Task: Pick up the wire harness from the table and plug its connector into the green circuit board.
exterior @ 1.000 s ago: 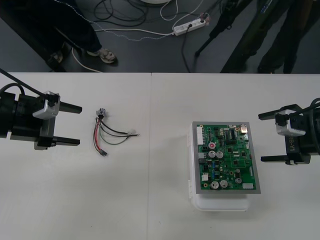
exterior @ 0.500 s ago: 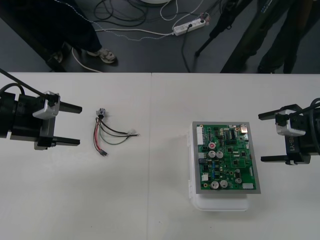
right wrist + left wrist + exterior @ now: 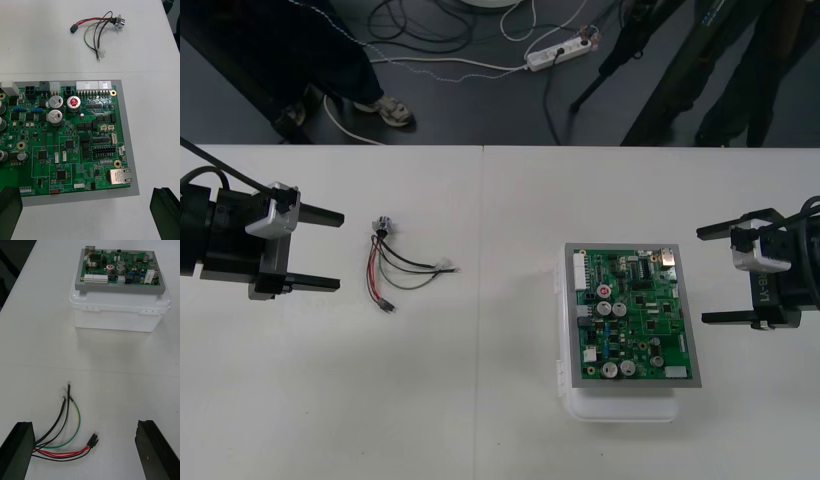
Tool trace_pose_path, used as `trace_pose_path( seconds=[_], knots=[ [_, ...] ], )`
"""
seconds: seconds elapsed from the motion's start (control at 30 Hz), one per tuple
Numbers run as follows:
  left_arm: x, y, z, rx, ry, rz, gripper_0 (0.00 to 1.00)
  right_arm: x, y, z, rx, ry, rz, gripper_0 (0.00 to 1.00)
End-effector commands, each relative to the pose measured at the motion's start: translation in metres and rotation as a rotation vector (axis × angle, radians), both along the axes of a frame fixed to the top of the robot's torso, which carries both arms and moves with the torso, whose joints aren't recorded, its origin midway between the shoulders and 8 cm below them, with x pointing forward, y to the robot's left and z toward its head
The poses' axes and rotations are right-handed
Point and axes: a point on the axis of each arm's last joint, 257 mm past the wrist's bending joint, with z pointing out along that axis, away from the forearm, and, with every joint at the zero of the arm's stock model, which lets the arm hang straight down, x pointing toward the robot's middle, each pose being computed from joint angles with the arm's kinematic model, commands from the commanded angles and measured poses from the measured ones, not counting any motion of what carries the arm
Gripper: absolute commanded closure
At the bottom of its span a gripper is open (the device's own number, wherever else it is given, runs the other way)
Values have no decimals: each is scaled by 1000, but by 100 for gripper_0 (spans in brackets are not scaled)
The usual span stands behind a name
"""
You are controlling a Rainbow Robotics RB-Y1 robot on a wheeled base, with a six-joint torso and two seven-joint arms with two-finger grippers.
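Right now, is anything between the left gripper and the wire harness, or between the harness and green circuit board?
Nothing visible: bare table alone separates the open left gripper from the wire harness, and harness from green circuit board. Right gripper sits beyond it.

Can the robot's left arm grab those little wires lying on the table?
Probably yes. The left gripper sits right beside the wire harness, its fingers open toward it, and nothing stands between them.
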Motion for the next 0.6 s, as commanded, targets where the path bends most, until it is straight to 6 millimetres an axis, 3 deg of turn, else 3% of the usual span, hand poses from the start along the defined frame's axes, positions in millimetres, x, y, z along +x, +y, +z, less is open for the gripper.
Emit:
trace_pose_path(
  seconds=[0.03, 0.6],
  knots=[
    [-9, 3, 0, 24, -43, -38, 21, -4, 2, -7, -7, 0, 17, 0],
    [-9, 3, 0, 24, -43, -38, 21, -4, 2, -7, -7, 0, 17, 0]
  ],
)
